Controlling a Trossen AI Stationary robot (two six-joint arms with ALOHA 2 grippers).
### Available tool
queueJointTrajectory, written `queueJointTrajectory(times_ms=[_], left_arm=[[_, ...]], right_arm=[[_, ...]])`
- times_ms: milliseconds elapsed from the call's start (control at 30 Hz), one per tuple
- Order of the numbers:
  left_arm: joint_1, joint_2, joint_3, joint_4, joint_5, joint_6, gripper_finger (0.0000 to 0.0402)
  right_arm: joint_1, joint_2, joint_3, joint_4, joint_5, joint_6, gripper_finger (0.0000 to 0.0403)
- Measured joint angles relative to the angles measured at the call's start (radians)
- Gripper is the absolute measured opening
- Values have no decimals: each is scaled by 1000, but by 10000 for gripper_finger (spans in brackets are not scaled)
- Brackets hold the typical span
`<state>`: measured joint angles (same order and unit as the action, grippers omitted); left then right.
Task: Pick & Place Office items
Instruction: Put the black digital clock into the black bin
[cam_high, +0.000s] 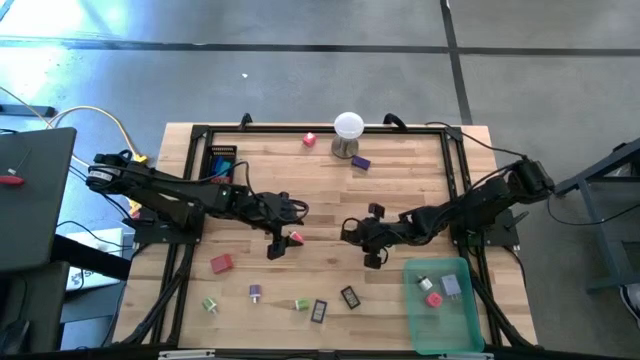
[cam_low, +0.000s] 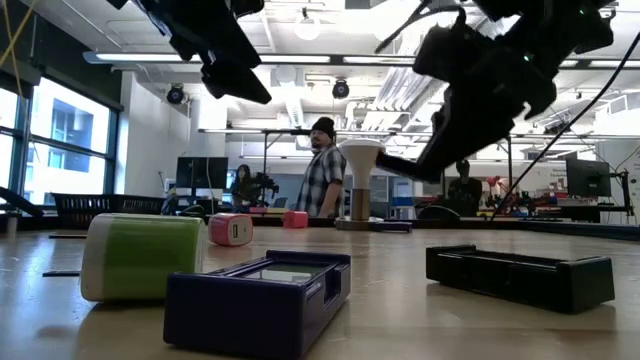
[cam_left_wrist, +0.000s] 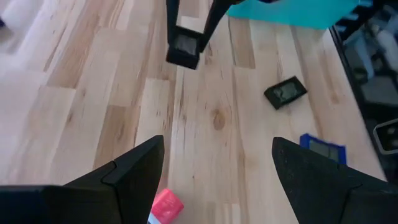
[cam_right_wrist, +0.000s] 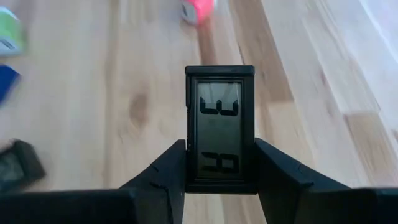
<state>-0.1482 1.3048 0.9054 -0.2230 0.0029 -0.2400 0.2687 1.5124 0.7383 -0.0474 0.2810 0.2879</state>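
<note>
My right gripper (cam_high: 368, 248) hangs over the middle of the table, shut on a small black office item with a digit display (cam_right_wrist: 220, 134). My left gripper (cam_high: 282, 243) stands open to its left, above a pink-red item (cam_left_wrist: 165, 206) that lies on the wood just short of its fingers. Other office items lie loose near the front edge: a red block (cam_high: 221, 263), a purple piece (cam_high: 256, 292), green pieces (cam_high: 210, 304), a blue-framed piece (cam_high: 319, 311) and a black piece (cam_high: 350, 296). My right gripper pinches the black display item by its two long sides (cam_right_wrist: 189, 163) between the two fingers, at the end nearest the wrist. The item sticks out forward along the fingers, display face up. The left wrist view shows the item (cam_left_wrist: 184, 50) lifted clear of the table, fingers slanting down onto it.
A green bin (cam_high: 470, 318) with several items stands at the front right. A white ball on a metal stand (cam_high: 348, 130), a red piece (cam_high: 310, 140) and a purple piece (cam_high: 360, 161) are at the back; a black tray (cam_high: 222, 160) sits back left. A person (cam_low: 322, 175) stands beyond the table.
</note>
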Motion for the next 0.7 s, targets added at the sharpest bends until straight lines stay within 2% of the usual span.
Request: queueJointTrajectory(times_ms=[67, 167, 367, 500, 700], left_arm=[[0, 1, 0, 17, -7, 84, 291], [0, 7, 0, 71, -8, 319, 291], [-37, 24, -1, 138, -8, 730, 291], [-62, 68, 0, 186, -40, 863, 291], [-114, 134, 1, 327, -182, 1044, 291]], right_arm=[[0, 0, 0, 40, -9, -31, 138], [-1, -1, 2, 118, -44, -68, 138], [-15, -2, 42, 160, -188, -75, 138], [-23, -3, 84, 172, -245, -76, 138], [-37, -3, 130, 174, -290, -79, 138]])
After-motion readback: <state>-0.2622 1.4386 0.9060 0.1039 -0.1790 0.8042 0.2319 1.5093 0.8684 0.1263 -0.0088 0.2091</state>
